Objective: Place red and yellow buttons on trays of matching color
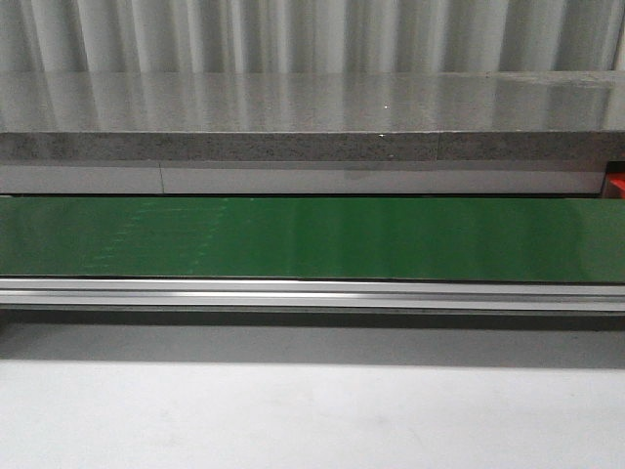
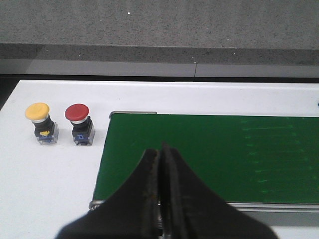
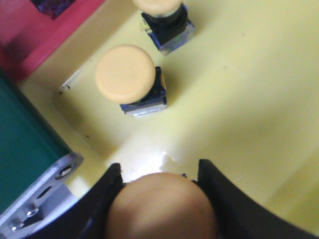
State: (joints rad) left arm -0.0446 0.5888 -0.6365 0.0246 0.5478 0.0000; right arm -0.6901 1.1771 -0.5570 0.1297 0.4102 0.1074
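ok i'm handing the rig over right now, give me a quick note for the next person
Left gripper: shut, empty, over the green belt.
Right gripper: shut on a yellow button, over the yellow tray.
Done: two yellow buttons already stand in the yellow tray. The red tray sits next to it.
Left: release the held button; then sort the yellow button and red button waiting beside the belt's end.
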